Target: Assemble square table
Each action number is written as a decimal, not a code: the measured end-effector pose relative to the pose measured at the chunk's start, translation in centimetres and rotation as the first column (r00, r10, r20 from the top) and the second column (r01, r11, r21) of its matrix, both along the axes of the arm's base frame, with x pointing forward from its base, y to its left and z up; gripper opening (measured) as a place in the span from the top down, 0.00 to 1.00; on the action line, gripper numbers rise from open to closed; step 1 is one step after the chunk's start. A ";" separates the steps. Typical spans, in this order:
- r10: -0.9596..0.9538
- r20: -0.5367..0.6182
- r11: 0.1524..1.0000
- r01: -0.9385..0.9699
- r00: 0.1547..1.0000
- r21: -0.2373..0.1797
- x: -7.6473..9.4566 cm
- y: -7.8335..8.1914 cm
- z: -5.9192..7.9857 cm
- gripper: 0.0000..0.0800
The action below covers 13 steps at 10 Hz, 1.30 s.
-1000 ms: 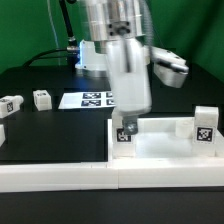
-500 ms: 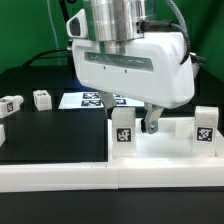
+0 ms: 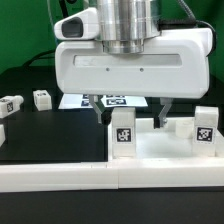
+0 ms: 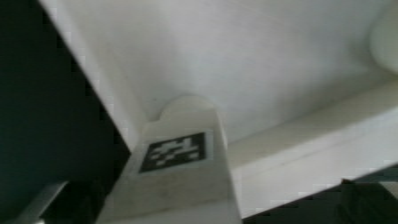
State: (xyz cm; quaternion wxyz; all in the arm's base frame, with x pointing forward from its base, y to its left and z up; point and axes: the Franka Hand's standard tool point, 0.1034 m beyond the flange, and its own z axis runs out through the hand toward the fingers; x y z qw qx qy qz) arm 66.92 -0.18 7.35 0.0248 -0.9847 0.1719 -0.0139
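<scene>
Gripper: points straight down, jaws wide open, nothing held, fingers flanking upright tagged leg on square table top at front; 2nd leg at exterior view's right, loose leg well apart at left, marker board behind, partly hidden by the arm.

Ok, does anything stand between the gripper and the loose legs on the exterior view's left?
Nothing visible does. The open gripper hangs over the upright leg on the table top. The nearest loose leg lies on the black surface, with the marker board flat beside that path.
</scene>
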 end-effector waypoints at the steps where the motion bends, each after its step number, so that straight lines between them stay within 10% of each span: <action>1: -0.002 0.000 1.000 0.002 1.000 0.001 0.0 0.0 0.0 0.19; 3: -0.031 -0.001 1.000 0.031 1.000 0.002 0.0 0.0 0.0 0.20; 6: -0.202 -0.011 0.979 0.202 0.979 0.007 -0.1 -0.2 -0.1 0.63; 9: -0.411 -0.023 0.911 0.411 0.911 0.014 0.0 -0.4 0.0 0.63; 13: -0.864 -0.087 0.493 0.869 0.495 0.049 -0.1 0.1 -0.4 0.63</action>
